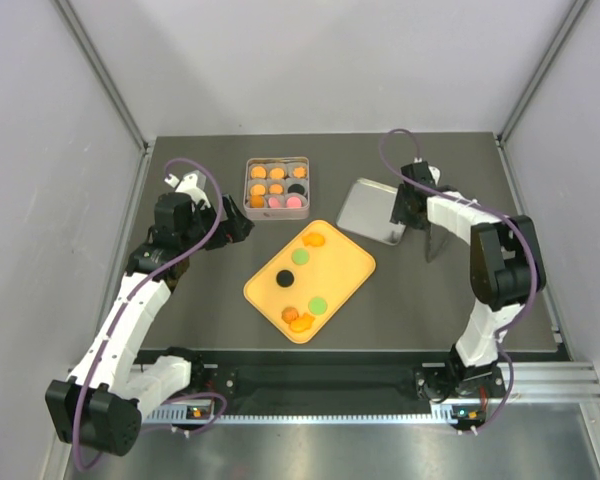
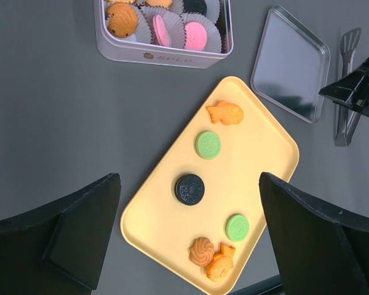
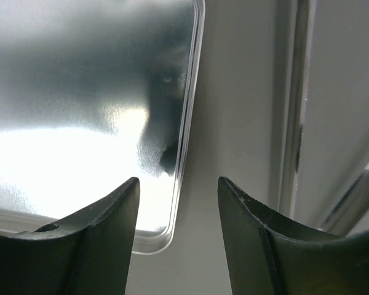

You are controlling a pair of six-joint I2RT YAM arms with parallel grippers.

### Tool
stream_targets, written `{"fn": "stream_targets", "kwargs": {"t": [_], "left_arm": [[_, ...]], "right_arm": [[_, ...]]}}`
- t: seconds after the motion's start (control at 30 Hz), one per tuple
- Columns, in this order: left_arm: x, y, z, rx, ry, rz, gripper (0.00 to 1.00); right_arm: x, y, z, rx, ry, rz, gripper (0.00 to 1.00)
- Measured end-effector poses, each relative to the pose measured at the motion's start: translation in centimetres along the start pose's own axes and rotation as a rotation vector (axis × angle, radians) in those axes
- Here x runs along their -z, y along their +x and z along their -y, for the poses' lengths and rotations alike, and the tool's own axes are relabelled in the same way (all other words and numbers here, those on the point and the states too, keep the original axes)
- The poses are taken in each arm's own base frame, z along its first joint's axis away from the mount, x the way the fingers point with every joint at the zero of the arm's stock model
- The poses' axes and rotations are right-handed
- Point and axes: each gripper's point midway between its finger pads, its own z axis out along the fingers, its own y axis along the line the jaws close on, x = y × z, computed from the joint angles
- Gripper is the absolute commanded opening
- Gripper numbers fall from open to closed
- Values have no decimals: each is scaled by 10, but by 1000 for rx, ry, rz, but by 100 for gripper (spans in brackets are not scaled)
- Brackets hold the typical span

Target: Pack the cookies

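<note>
six cookies loose on the tray, the rest in the tin

six cookies [image 2: 208, 145] lie on the yellow tray [image 2: 157, 230], which sits slantwise in the middle of the dark table [image 1: 180, 300]. from far to near they are an orange fish [image 2: 225, 113], a green disc, a black disc [image 2: 190, 188], a second green disc [image 2: 237, 227], and an orange swirl [image 2: 202, 251] touching a second orange fish [image 2: 221, 265] at the tray's near corner.

the open tin [image 2: 163, 56] stands beyond the tray, a little to the left and apart from it. more cookies sit inside it in white paper cups [image 2: 218, 38]. most are orange, two pink ones [image 2: 197, 34] lie in the near row and one black one is on the right side.

the tin's lid [image 2: 290, 64] lies flat on the table to the right of the tin, just past the tray's far right edge and not touching it. metal tongs [image 2: 346, 92] lie on the table just to the right of the lid.

the left gripper [image 2: 189, 179] is spread as wide as it goes and has hold of nothing. it hangs above the table by the near left side of the tin, left of the tray.

the right gripper [image 3: 178, 181] is low over the lid's right edge. its fingers stand partway apart, with the lid's rim showing in the gap between them. nothing is clamped between them, and i cannot tell whether the tips touch the lid.
</note>
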Motion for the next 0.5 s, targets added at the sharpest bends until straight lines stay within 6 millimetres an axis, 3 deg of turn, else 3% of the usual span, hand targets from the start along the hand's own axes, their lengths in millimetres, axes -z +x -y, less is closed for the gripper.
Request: {"fn": "stream_targets", "kwargs": {"t": [0.23,0.37,0.5], "left_arm": [[0,0,0,0,0,0,99],[0,0,0,0,0,0,99],[0,0,1,0,3,-2,99]], "right_arm": [[-20,13,1,-19,10,-41,43],[-24,6,0,-41,-5,-28,37],[-30,-3,-4,-55,-27,-14,14]]}}
